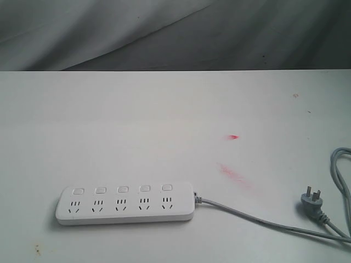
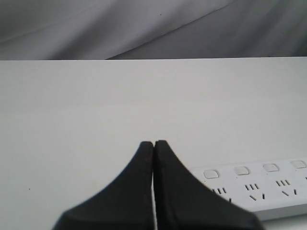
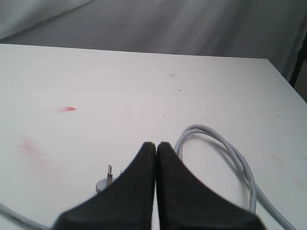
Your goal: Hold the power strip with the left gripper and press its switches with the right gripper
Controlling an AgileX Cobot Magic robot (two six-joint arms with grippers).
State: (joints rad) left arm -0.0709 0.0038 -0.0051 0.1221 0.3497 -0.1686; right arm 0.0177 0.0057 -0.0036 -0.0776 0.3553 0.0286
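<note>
Across the exterior view spreads the white table, with a grey cloth hanging behind its far edge. The power strip lies flat on the near left part of the table, sockets facing up and its long side roughly parallel to the near edge. A grey cord leaves the strip's right end, runs along the table to the right and curls into a loop near the right edge.

My left gripper has its two black jaws pressed together with nothing between them. It hangs over bare table, and the strip's end sits just beside it in the left wrist view; I cannot tell whether they touch. My right gripper is likewise closed on nothing, over the cord's loop, well apart from the strip.

The plug lies on the table at the cord's end, prongs pointing away from the near edge; one of my right jaws partly hides it in the right wrist view. Five switches sit in a row along the strip's far side, one above each socket. A small red smear marks the table beyond the cord.
</note>
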